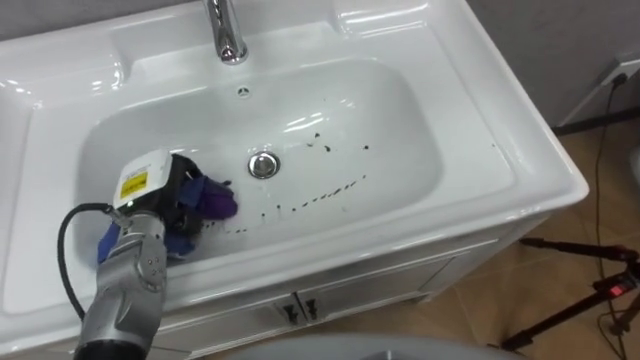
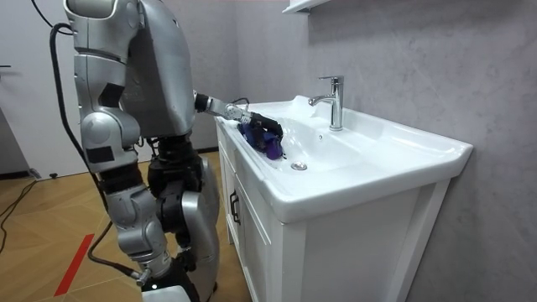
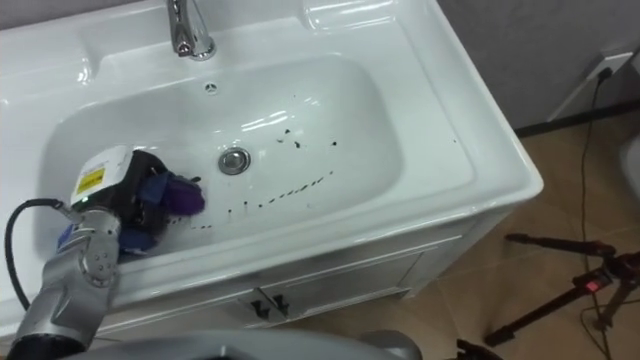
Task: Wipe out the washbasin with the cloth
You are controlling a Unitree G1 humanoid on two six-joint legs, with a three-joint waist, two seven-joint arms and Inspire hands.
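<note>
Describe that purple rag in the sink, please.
The rag is a crumpled purple-and-blue cloth, soft-looking and bunched into a wad. The robot's left hand grips it and holds it against the floor of the white basin, left of the drain. Dark specks lie just to its right.

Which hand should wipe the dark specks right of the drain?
Left. The left hand is down in the basin with its fingers curled round the cloth, close beside the specks that trail past the drain.
</note>
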